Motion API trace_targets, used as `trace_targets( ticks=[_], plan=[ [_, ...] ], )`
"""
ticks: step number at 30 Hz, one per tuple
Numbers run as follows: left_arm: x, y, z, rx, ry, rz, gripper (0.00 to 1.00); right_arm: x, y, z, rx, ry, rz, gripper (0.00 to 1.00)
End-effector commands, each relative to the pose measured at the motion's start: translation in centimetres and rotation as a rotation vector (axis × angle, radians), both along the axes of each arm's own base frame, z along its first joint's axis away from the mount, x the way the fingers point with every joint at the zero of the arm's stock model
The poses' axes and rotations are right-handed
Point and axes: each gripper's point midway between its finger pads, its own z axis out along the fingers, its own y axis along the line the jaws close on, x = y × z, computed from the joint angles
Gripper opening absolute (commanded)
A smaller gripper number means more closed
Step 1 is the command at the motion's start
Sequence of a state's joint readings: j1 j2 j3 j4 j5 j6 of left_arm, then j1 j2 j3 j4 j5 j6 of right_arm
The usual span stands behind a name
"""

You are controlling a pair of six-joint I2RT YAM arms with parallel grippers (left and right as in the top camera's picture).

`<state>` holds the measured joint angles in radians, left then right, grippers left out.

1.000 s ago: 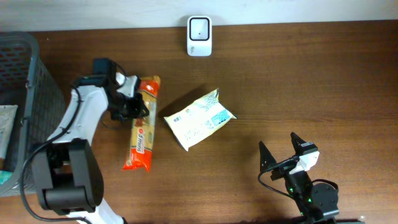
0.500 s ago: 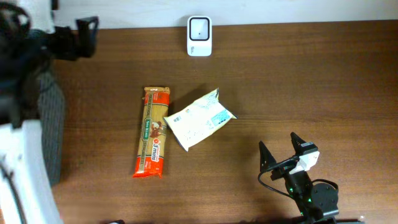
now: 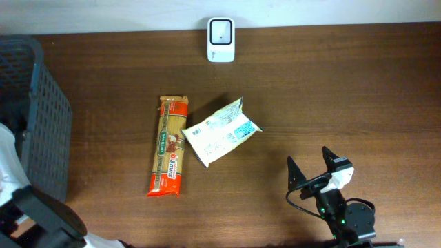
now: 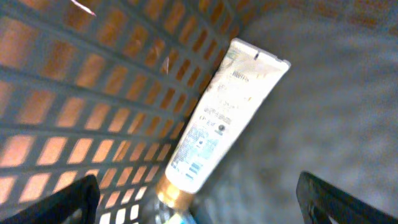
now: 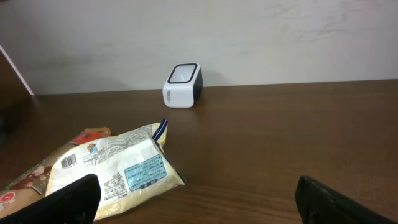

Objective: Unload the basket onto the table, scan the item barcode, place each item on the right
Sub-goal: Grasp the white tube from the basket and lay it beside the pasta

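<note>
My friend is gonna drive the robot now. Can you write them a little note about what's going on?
Left gripper: open, empty, pointing into the basket, where a white tube lies.
Right gripper: open, empty, at the near right of the table.
Things: pasta packet and white pouch lie side by side mid-table; scanner sits at the far edge.
Done: can't tell what has been scanned.
Left: pick an item and show its barcode to the scanner.

Right arm [image 3: 344, 217] black with a white wrist block, looped cable, green light; left arm [image 3: 41, 219] white and black.
</note>
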<state>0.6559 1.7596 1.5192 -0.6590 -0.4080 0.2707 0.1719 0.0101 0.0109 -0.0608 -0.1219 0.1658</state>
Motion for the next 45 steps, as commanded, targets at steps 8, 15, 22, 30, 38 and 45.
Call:
trace_targets(
  ticks=[8, 15, 22, 30, 38, 45],
  plan=[
    [-1.4, 3.4, -13.0, -0.215, 0.161, -0.122, 0.95, 0.0, 0.1, -0.2, 0.007, 0.004, 0.004, 0.99],
    [-3.5, 4.2, -16.7, -0.283, 0.209, -0.076, 0.89, 0.0, 0.1, -0.2, 0.007, 0.005, 0.004, 0.99],
    [-3.0, 2.9, -17.5, -0.355, 0.181, -0.114, 0.09, 0.0, 0.1, -0.2, 0.007, 0.004, 0.004, 0.99],
    [3.9, 1.0, 3.1, -0.304, -0.493, -0.162, 0.0, 0.0, 0.1, -0.2, 0.007, 0.004, 0.004, 0.99],
    [6.2, -19.3, 21.8, -0.58, -0.913, -0.661, 0.0, 0.0, 0.1, -0.2, 0.007, 0.004, 0.004, 0.99],
    [6.2, -31.2, -3.3, -0.505, 0.008, -0.552, 0.0, 0.0, 0.1, -0.2, 0.007, 0.004, 0.004, 0.99]
  ],
)
